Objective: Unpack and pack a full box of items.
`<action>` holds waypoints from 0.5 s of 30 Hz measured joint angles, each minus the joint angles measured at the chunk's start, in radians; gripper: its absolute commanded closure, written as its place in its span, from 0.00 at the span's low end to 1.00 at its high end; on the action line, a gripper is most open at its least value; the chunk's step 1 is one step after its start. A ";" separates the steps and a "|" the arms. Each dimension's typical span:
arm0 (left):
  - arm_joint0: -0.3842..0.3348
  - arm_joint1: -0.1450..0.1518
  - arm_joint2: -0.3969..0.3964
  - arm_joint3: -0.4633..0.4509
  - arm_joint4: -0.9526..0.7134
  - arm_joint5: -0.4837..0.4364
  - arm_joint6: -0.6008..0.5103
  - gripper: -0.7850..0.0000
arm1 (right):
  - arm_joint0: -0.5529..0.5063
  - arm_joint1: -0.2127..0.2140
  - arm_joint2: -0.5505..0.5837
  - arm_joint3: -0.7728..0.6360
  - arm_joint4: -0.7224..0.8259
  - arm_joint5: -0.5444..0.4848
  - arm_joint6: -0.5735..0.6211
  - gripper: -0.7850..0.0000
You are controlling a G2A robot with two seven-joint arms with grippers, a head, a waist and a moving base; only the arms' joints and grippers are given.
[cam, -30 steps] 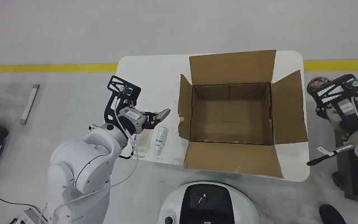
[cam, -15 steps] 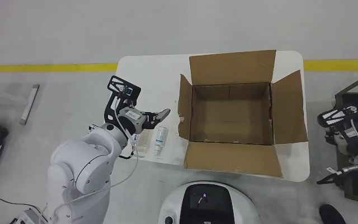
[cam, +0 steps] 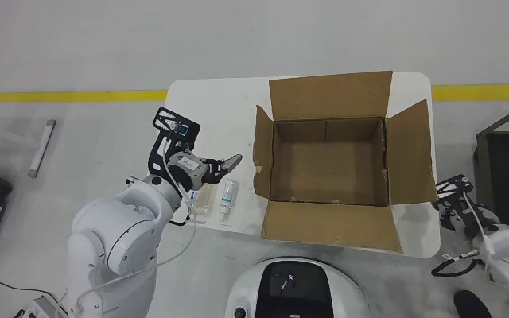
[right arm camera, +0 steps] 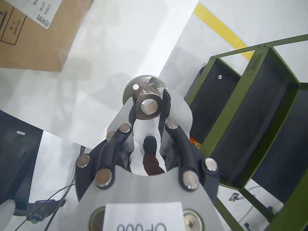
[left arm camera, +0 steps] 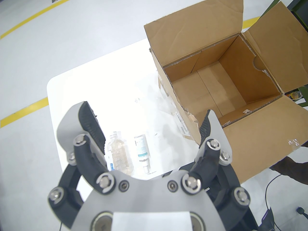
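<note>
An open cardboard box (cam: 330,163) with its flaps spread sits in the middle of the white table (cam: 215,107); its inside (left arm camera: 216,92) looks bare. Left of it, by the table's near edge, lie a clear plastic bottle (left arm camera: 119,152) and a small white bottle (left arm camera: 142,149) side by side. My left gripper (left arm camera: 146,109) hangs open above them, holding nothing. My right gripper (right arm camera: 149,106) is shut on a metal flanged bushing (right arm camera: 147,102), beyond the table's near right corner. In the top view the right arm (cam: 469,230) is beside the box's right flap.
A green metal cart (right arm camera: 252,111) with dark shelves stands right of the table, close to the right arm. A yellow floor line (cam: 79,96) runs behind the table. The table's left part behind the bottles is bare.
My right arm has swung from beside the table's far right edge toward the near right corner, still carrying the metal part. The left arm and both bottles have stayed put.
</note>
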 measured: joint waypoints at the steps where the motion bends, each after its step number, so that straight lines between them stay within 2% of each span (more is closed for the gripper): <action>1: 0.000 0.000 0.000 0.000 0.000 0.000 0.000 0.00 | -0.003 0.000 -0.012 0.003 -0.004 0.001 0.000 1.00; 15: 0.000 0.000 0.000 0.000 0.000 0.000 0.000 0.00 | 0.010 0.003 -0.174 0.072 -0.067 -0.009 0.058 1.00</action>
